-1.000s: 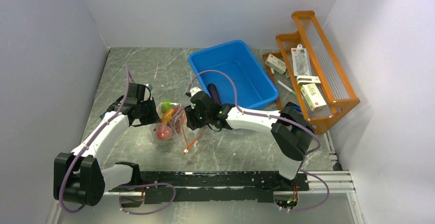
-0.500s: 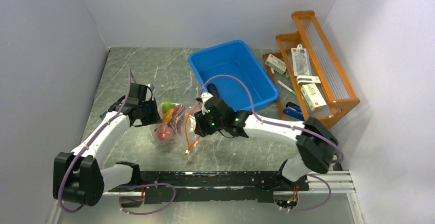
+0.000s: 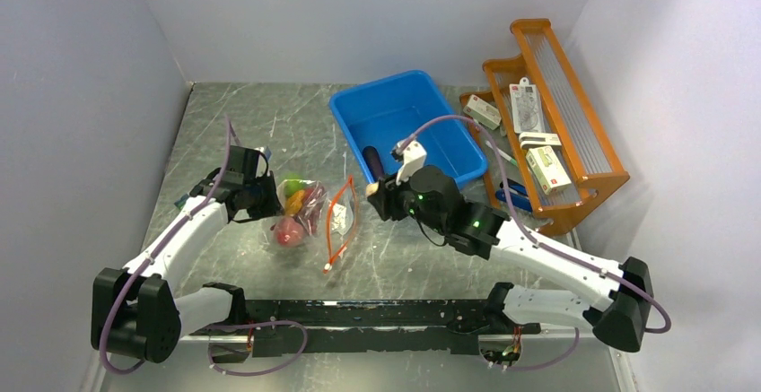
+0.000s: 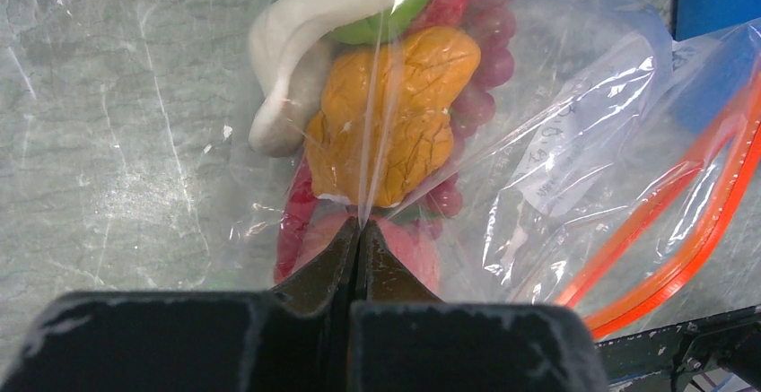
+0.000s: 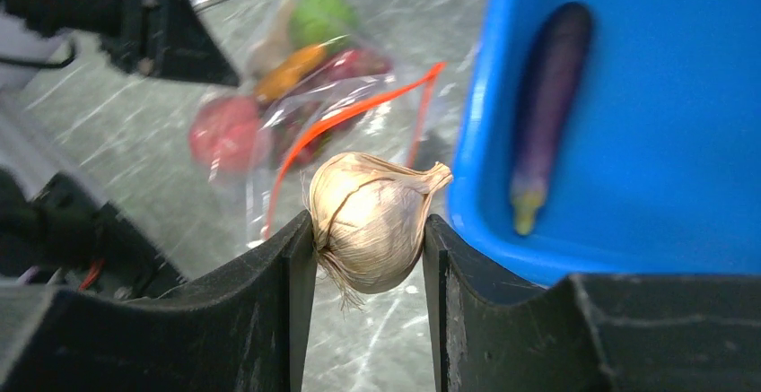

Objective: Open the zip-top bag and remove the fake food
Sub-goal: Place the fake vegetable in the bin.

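Swung away from the clear crinkly zip-top bag [image 3: 316, 214] lying open-mouthed on the counter [image 3: 233, 123], the right jaws clamp a beige plastic bulb [image 5: 368, 222], while the left jaws pinch the bag's film.

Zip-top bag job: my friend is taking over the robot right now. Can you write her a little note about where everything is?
Left gripper: shut, pinching the plastic of the zip-top bag.
Right gripper: shut on the beige bulb, held beside the blue bin.
Done: bag mouth is open; purple eggplant lies in the bin.
Left: drop the bulb, presumably into the bin, then take out the green ball, orange piece, grapes and peach.
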You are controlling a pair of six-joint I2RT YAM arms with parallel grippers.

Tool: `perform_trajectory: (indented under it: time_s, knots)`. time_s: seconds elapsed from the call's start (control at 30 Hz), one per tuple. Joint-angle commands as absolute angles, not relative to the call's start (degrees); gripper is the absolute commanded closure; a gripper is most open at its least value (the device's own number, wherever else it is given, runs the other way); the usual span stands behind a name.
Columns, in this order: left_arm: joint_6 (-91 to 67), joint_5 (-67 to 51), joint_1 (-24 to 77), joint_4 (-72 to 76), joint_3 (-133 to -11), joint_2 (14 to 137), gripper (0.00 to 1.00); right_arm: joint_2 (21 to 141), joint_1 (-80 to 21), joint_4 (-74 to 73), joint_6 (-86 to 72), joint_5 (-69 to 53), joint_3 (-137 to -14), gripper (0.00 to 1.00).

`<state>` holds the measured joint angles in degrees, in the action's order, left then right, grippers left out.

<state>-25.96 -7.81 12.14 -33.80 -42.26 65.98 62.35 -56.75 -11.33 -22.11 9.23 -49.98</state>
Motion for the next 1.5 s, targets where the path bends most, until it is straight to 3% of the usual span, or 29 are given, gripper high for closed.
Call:
perform_trajectory:
  time_s: [0.0, 0.23, 0.5, 0.6, 1.07, 1.4, 1.47]
  knots:
    - [-26.4, -6.8, 13.0, -33.1, -42.2, 65.2, 0.93, 60.5, -56.8, -16.4, -20.3, 27.7, -49.5, 0.7]
    - [-26.4, -6.7, 13.1, -33.2, -42.3, 65.4, 0.93, 64.9, -52.5, -18.5, -18.4, 33.7, -50.9, 0.71]
    - [-26.5, -6.3, 13.1, -33.3, -42.3, 65.6, 0.93, 70.8, -35.8, -13.8, -19.2, 11.7, -54.0, 0.71]
    - [-26.5, -6.2, 13.1, -33.3, -42.4, 65.6, 0.93, 76.4, -32.2, -14.3, -17.7, 9.0, -58.7, 0.71]
    - [-26.5, -5.7, 13.1, -33.5, -42.4, 66.1, 0.93, 103.8, -23.9, -17.3, -12.3, 22.4, -74.1, 0.69]
    - [-26.5, -5.8, 13.2, -33.4, -42.3, 65.7, 0.93, 106.8, -23.5, -20.9, -12.8, 25.3, -71.7, 0.65]
    - [-26.6, -5.6, 13.2, -33.5, -42.4, 65.7, 0.93, 106.5, -23.7, -20.8, -12.9, 26.6, -70.7, 0.6]
